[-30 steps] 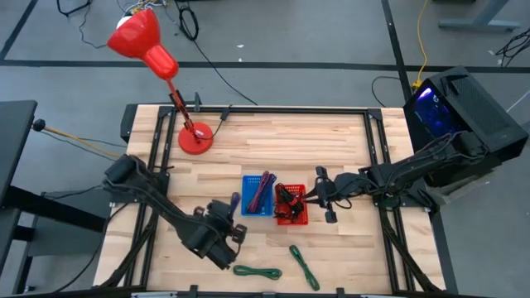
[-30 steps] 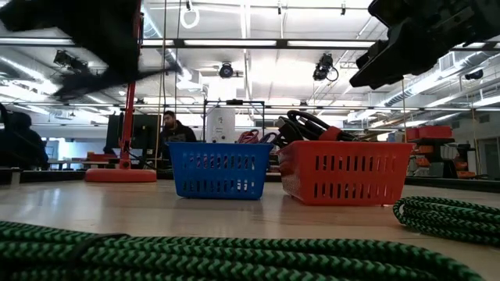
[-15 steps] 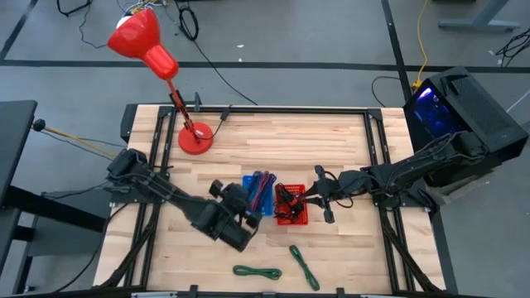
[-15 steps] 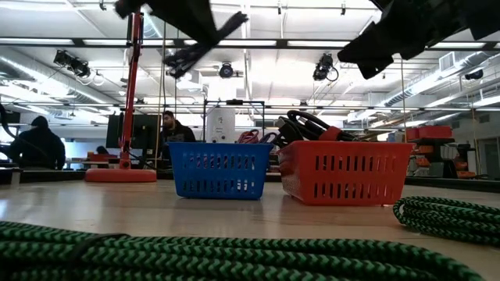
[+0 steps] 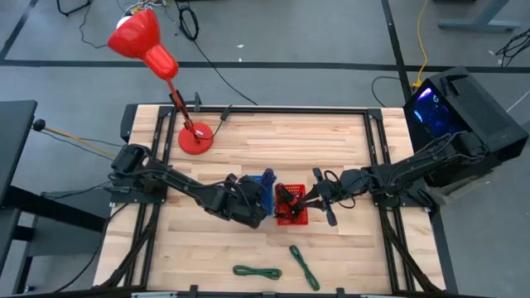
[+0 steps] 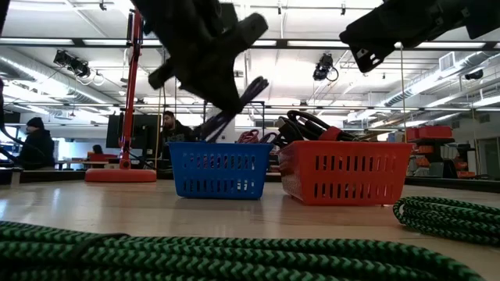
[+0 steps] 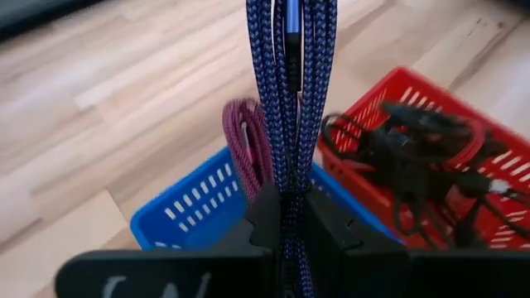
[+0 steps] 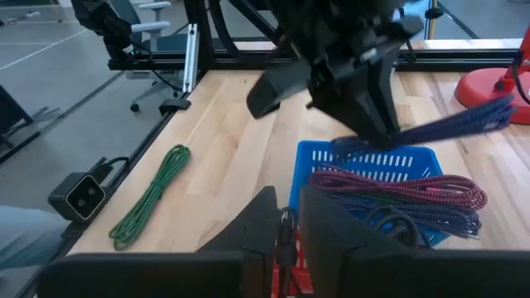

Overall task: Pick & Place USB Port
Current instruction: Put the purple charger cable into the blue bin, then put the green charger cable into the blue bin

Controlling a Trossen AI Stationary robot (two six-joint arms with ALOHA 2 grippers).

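My left gripper [image 7: 288,217] is shut on a bundle of blue braided cable [image 7: 286,99] and hangs over the blue basket [image 6: 219,168] at mid-table [image 5: 258,189]. That basket holds a maroon cable [image 7: 244,136]. My right gripper [image 8: 287,228] hovers above the right rim of the red basket [image 5: 291,217]. It is open by a narrow gap and holds nothing. The red basket [image 6: 344,172] is filled with black cables [image 7: 414,153]. Both baskets stand side by side on the table. My left gripper pinches several strands of the blue cable bundle [image 7: 287,186] between its two fingers, and the strands run along the fingers. The fingers slant down from the table's left. The bundle [image 6: 234,109] is lifted and tilted, its lower end close above the blue basket's rim.
Two green coiled cables [image 5: 257,271] [image 5: 304,266] lie near the table's near edge; one shows in the right wrist view [image 8: 153,194]. A red desk lamp [image 5: 195,136] stands at the far left. Bare wood lies to the left of the baskets and beyond them.
My left gripper has carried the blue cable from the near-left part of the table toward the right and far side. It now hangs over the blue basket with the bundle tipped down toward it. My right gripper has risen slightly.
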